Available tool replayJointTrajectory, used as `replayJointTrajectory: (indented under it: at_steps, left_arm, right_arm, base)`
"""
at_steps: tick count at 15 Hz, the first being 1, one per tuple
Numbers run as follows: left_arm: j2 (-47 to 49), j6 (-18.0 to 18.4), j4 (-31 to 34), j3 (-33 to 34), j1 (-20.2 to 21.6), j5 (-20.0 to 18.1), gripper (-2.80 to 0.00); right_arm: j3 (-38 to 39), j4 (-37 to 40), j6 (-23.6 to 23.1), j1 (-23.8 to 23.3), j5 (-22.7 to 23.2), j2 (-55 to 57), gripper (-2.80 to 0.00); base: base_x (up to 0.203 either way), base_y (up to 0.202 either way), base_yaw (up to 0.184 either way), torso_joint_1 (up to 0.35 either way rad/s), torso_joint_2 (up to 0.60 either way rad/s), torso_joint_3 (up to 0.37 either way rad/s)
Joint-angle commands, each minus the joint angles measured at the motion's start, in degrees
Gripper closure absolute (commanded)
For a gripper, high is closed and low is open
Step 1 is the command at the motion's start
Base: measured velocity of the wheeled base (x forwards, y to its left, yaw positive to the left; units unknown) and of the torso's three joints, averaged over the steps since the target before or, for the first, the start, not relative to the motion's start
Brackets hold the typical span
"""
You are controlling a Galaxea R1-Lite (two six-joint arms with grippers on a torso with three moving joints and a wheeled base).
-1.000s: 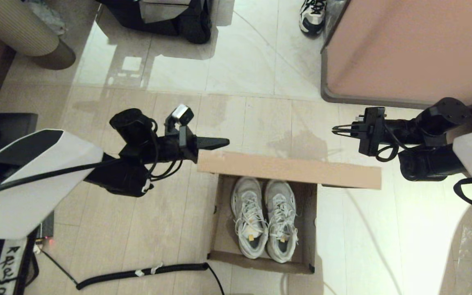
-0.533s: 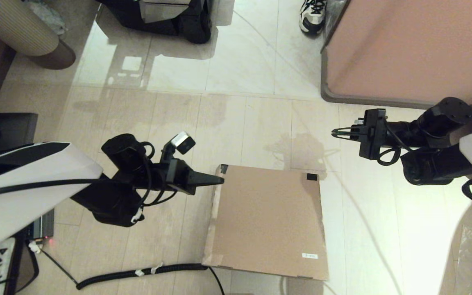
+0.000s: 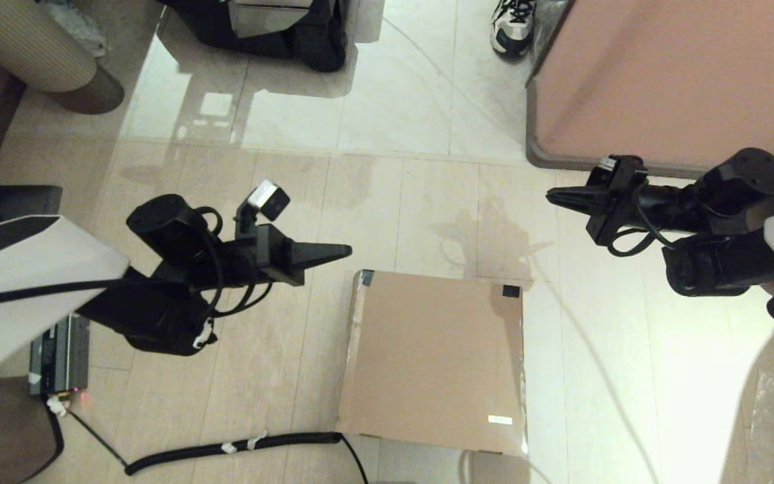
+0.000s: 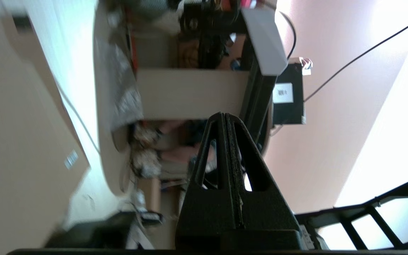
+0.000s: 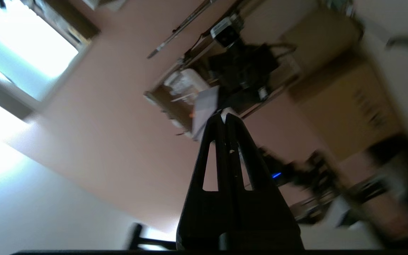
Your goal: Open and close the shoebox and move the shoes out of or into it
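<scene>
The shoebox (image 3: 435,359) lies on the tiled floor (image 3: 387,154) in the lower middle of the head view. Its flap lid is down flat and covers the whole opening; the shoes cannot be seen. Two small black tape bits (image 3: 510,291) mark the far corners of the lid, and a small white sticker (image 3: 500,419) sits near its near right corner.

The left pincer (image 3: 343,252) hangs above the floor, just beyond the far left corner of the shoebox and clear of it. It points level toward the right. Its fingers are pressed together and hold nothing; the left wrist view shows the two pads (image 4: 227,156) meeting along one seam.

The right pincer (image 3: 551,195) is well apart from the shoebox, up and to the right of it, and points level toward the left. Its fingers are also together and empty, as the right wrist view (image 5: 225,141) shows.

A coiled black cable (image 3: 239,447) runs along the floor near the front left corner of the shoebox. A white-and-black sneaker (image 3: 513,27) stands at the far edge of the floor.
</scene>
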Motion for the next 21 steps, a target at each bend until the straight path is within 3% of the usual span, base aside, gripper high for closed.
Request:
replayJointTrajectory:
  at_steps: [1,4,6,10,12,13,14,17,19,20,21]
  left_arm:
    - [-2.16,-0.21,-0.57,-2.66,0.27,-0.32,0.00]
    - [-1.83,-0.13,-1.40,-12.15,0.29,-0.31,0.00]
    - [-1.64,-0.17,-1.56,-18.67,0.59,0.65,0.00]
    - [-0.01,0.24,-1.19,-27.23,3.00,12.95,0.00]
    - [1.32,1.38,0.42,-30.73,3.54,23.72,0.00]
    - [2.05,5.26,2.81,-32.45,3.75,27.92,0.00]
    - [2.47,11.54,5.28,-32.88,4.35,30.07,0.00]
    - [2.66,32.81,12.87,-30.08,7.26,36.25,0.00]
    - [1.76,45.27,23.50,-24.48,8.85,39.26,0.00]
    - [1.58,49.96,29.31,-22.84,8.97,43.58,0.00]
    - [1.94,54.04,34.47,-21.68,8.86,48.72,0.00]
  right_arm:
    - [-3.60,-0.51,-16.85,0.03,-0.41,-0.26,0.00]
    - [-16.08,-0.51,-26.11,-0.59,-0.82,0.19,0.00]
    - [-23.54,-0.51,-28.38,-3.19,-1.40,0.22,0.00]
    - [-20.86,-0.51,-29.16,-6.68,-11.73,-2.51,0.00]
    - [-17.49,-0.51,-29.77,-7.05,-20.54,-2.99,0.00]
    - [-14.77,-0.51,-32.18,-7.46,-25.01,-3.19,0.00]
    - [-11.88,-0.51,-36.62,-7.91,-27.61,-3.53,0.00]
    - [-3.47,6.10,-61.72,-9.20,-31.27,-5.70,0.00]
    - [0.27,20.88,-83.57,-9.17,-34.84,-7.87,0.00]
    - [1.52,30.89,-93.69,-8.54,-38.31,-8.44,0.00]
    - [3.00,40.98,-100.53,-7.43,-42.83,-8.83,0.00]
  base:
    - [0.000,0.000,0.000,0.000,0.00,0.000]
    - [0.000,0.000,0.000,0.000,0.00,0.000]
    - [0.000,0.000,0.000,0.000,0.00,0.000]
    - [0.000,0.000,0.000,0.000,0.00,0.000]
    - [0.000,0.000,0.000,0.000,0.00,0.000]
    - [0.000,0.000,0.000,0.000,0.00,0.000]
    - [0.000,0.000,0.000,0.000,0.00,0.000]
    - [0.000,0.000,0.000,0.000,0.00,0.000]
    - [0.000,0.000,0.000,0.000,0.00,0.000]
    - [0.000,0.000,0.000,0.000,0.00,0.000]
    - [0.000,0.000,0.000,0.000,0.00,0.000]
